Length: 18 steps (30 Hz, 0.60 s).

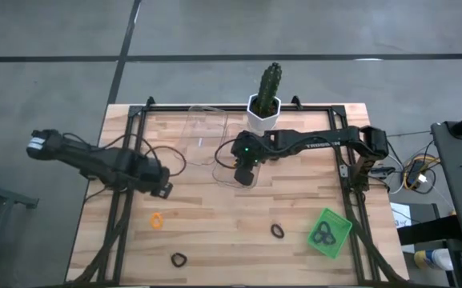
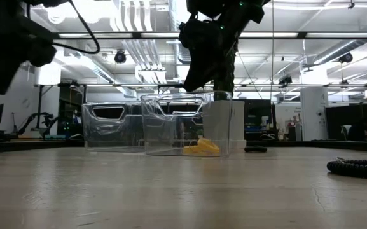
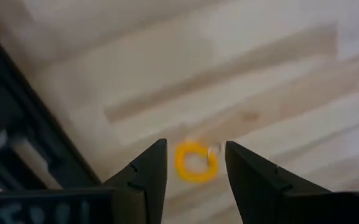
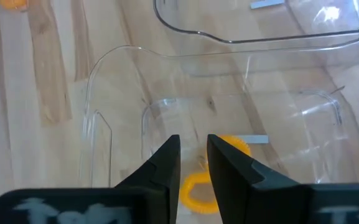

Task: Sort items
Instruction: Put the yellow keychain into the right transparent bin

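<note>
Leftmost, the left end effector (image 1: 160, 189) hangs above the pale wood-plank counter (image 1: 214, 232), fingers partly open and empty; a thin orange ring (image 3: 196, 162) lies flat on the counter, framed between them. A black ring (image 1: 178, 259) lies further from the cactus (image 1: 269, 86). Just before the cactus, the right end effector (image 4: 193, 163) hovers over a clear plastic tray (image 1: 224, 164), fingers slightly parted and empty; orange rings (image 4: 203, 186) lie in the tray beneath. Another black ring (image 1: 277, 230) lies on the counter; more sit in the green square tray (image 1: 340, 231).

Left end effector (image 3: 195, 171) raised, fingers partly open — right end effector (image 4: 193, 163) raised, fingers narrowly apart.
</note>
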Motion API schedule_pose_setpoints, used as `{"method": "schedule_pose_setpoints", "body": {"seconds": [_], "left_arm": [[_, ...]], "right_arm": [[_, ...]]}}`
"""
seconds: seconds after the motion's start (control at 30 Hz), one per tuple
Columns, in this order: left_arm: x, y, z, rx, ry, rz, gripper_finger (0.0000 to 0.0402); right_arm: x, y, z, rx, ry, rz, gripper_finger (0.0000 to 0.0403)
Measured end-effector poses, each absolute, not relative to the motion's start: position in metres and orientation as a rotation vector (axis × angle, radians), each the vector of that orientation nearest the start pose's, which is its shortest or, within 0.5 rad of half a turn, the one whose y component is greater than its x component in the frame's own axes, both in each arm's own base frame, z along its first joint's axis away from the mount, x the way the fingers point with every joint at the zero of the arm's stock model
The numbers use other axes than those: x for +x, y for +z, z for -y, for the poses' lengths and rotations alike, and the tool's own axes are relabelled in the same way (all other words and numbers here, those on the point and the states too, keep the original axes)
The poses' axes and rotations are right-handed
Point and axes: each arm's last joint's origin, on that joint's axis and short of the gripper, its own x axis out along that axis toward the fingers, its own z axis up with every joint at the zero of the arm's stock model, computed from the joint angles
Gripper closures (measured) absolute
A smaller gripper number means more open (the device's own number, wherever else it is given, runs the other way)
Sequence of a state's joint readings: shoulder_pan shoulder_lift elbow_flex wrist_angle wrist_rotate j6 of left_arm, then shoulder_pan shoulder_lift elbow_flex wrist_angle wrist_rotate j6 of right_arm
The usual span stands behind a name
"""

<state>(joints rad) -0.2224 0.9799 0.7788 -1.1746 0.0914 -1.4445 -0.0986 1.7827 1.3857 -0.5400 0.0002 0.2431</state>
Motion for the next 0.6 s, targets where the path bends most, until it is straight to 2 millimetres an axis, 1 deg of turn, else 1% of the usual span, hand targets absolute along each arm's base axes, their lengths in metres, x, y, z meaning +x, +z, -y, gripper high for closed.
{"method": "schedule_pose_setpoints", "body": {"seconds": [0.23,0.6], "left_arm": [[0.138,0.232,0.059,-1.129,0.793,-1.381,0.0248],[0.142,0.211,0.091,-0.983,0.862,-1.496,0.0248]], "right_arm": [[0.380,0.244,0.038,0.257,-0.198,-0.923,0.0333],[0.380,0.245,0.038,0.253,-0.196,-0.923,0.0318]]}}
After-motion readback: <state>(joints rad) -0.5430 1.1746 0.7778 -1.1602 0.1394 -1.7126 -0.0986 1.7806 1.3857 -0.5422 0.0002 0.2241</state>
